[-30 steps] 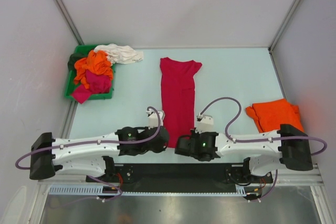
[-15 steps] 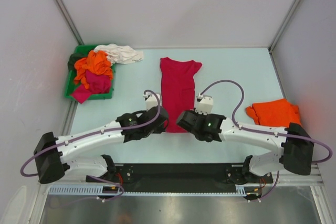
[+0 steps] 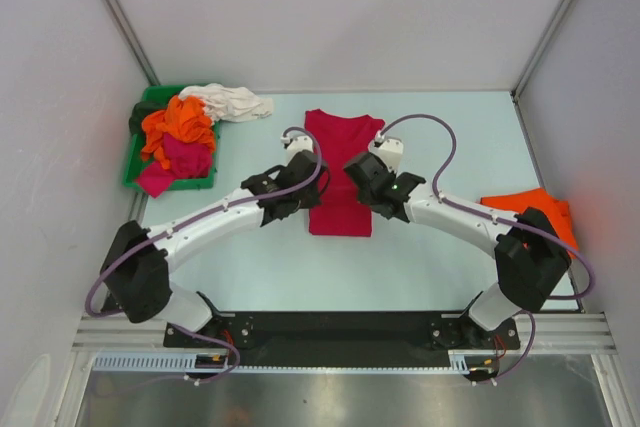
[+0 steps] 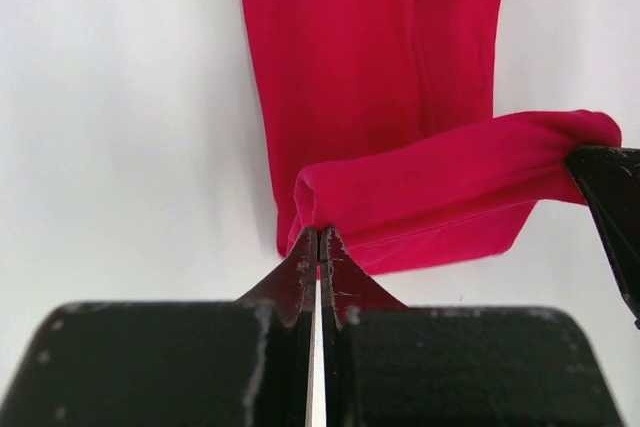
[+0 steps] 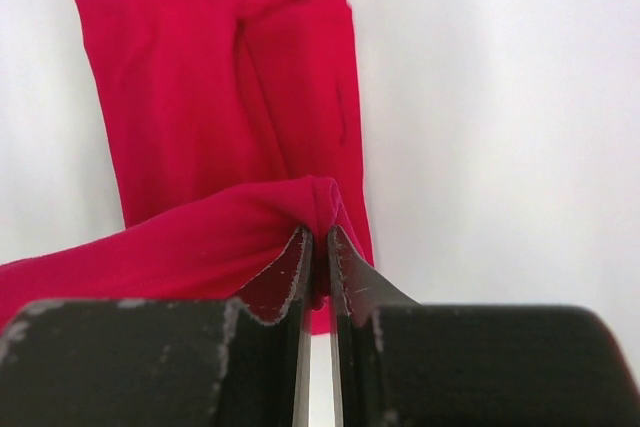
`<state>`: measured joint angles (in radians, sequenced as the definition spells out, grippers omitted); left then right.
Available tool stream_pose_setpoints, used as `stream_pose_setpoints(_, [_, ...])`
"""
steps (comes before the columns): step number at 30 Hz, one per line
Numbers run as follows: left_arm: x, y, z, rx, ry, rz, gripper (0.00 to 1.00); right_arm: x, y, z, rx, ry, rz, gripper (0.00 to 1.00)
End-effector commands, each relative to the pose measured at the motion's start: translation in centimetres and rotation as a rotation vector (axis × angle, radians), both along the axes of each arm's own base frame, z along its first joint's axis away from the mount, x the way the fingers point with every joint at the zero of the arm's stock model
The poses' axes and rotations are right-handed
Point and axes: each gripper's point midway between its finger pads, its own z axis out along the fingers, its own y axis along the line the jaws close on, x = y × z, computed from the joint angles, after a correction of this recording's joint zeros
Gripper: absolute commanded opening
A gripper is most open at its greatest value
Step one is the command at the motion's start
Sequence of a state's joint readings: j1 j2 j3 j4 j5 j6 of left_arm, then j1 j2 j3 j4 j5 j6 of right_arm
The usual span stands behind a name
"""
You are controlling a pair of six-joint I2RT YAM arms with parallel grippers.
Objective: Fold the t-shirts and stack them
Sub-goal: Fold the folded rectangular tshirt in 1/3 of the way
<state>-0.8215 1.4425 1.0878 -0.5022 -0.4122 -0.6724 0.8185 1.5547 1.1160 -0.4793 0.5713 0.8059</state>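
The red t-shirt (image 3: 340, 142) lies on the table (image 3: 250, 247), to the right of the green bin (image 3: 131, 169). The left gripper (image 4: 318, 247) is pinched tight on one corner of its near hem. The right gripper (image 5: 318, 242) pinches the other corner, so the hem is lifted up and back over the shirt. An orange t-shirt (image 3: 530, 209) lies far to the right of the bin, and a heap of shirts (image 3: 180, 137) fills the bin.

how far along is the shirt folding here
Done: one orange cloth t-shirt lies folded on the right side. In hand: the long crimson-red cloth t-shirt, already narrowed lengthwise; the left pincer and right pincer are each shut on a corner of its near hem, lifted over its body. Left: finishing that fold, stacking, and the heap of orange, magenta and white shirts at the green plastic bin.
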Motion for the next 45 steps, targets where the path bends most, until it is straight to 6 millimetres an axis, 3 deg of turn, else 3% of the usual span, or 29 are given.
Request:
stream_pose_setpoints(1, [4.3, 1.9, 0.3, 0.071, -0.029, 0.040, 0.00, 4.2, -2.5, 0.3, -0.089, -0.031, -0.022, 0.00])
stream_pose_setpoints(3, [5.9, 2.0, 0.6, 0.066, -0.036, 0.056, 0.00, 6.0, -2.9, 0.6, -0.071, -0.041, -0.041, 0.00])
stream_pose_setpoints(5, [7.3, 1.8, 0.0, 0.074, -0.027, 0.061, 0.00, 7.3, -3.3, -0.5, -0.089, -0.019, -0.049, 0.00])
stream_pose_setpoints(10, [10.3, 2.0, -1.3, 0.064, 0.005, 0.108, 0.00, 10.4, -2.6, -1.1, -0.081, -0.021, -0.045, 0.00])
stream_pose_setpoints(11, [11.1, 1.8, -0.8, 0.048, -0.007, 0.115, 0.00, 10.9, -2.4, -1.9, -0.090, -0.009, -0.042, 0.00])
stream_pose_setpoints(12, [11.7, 1.9, -1.7, 0.049, 0.013, 0.124, 0.00, 11.4, -2.5, -2.0, -0.085, -0.005, -0.044, 0.00])
stream_pose_setpoints(14, [12.7, 1.8, -1.3, 0.035, 0.007, 0.136, 0.00, 12.5, -2.2, -2.4, -0.085, -0.003, -0.046, 0.00])
stream_pose_setpoints(23, [15.9, 2.0, -3.0, 0.035, 0.040, 0.165, 0.00, 15.4, -1.7, -4.0, -0.082, 0.017, -0.050, 0.00])
stream_pose_setpoints(34, [18.5, 1.6, -4.9, 0.055, 0.083, 0.154, 0.00, 16.6, -2.5, -6.5, -0.101, 0.060, -0.062, 0.00])
stream_pose_setpoints(36, [18.8, 1.7, -4.4, 0.053, 0.070, 0.164, 0.15, 16.8, -2.5, -6.3, -0.096, 0.054, -0.059, 0.00])
stream_pose_setpoints(39, [19.2, 2.0, -2.9, 0.046, 0.034, 0.175, 0.34, 17.2, -2.2, -5.3, -0.075, 0.022, -0.049, 0.19])
stream_pose_setpoints(40, [19.4, 1.9, -2.3, 0.040, 0.018, 0.176, 0.42, 17.4, -2.0, -4.8, -0.067, 0.009, -0.048, 0.32])
stream_pose_setpoints(41, [19.6, 2.0, -1.8, 0.037, 0.006, 0.182, 0.55, 17.5, -2.0, -3.7, -0.057, -0.012, -0.049, 0.37])
stream_pose_setpoints(45, [19.8, 2.0, 1.3, 0.003, -0.052, 0.190, 0.64, 17.3, -2.0, -1.0, -0.049, -0.063, -0.055, 0.57])
